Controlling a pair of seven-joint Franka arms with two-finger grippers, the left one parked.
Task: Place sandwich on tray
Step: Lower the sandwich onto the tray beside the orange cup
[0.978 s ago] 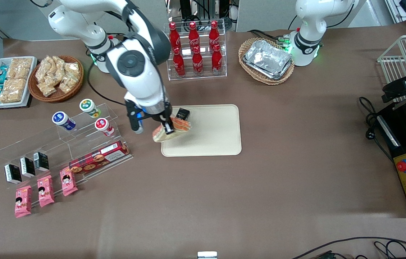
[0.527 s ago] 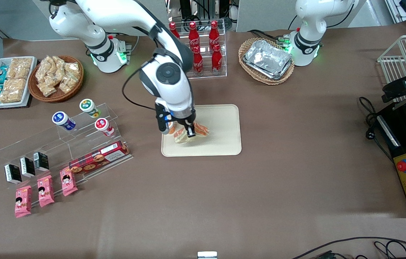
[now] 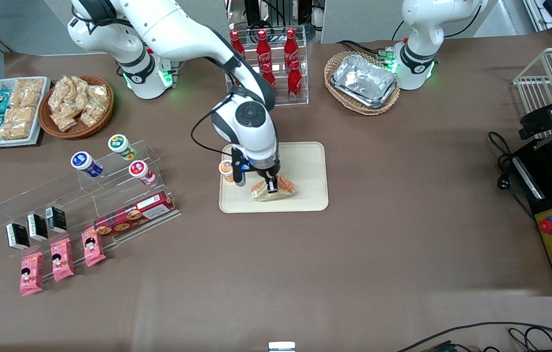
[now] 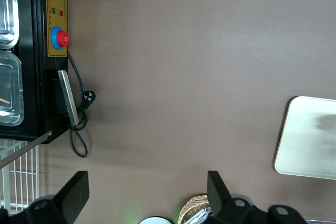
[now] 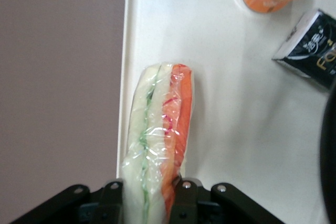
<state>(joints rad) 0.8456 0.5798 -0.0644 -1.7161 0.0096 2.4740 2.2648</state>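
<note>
One hand (image 3: 269,188) pinches crinkly-wrapped sandwich (image 5: 155,140).

Gripper (image 3: 270,188) w/ sandwich (image 3: 276,189) moved from tray's (image 3: 305,161) left edge toward frame centre, dropped lower over tray. Arm swung off orange-lidded bottle (image 3: 227,170), now visible.

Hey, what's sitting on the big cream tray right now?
On the tray: an orange-capped cup and a small black packet. The wrapped sandwich is held in the hand, above the tray. The arm covers the packet in the front view.
</note>
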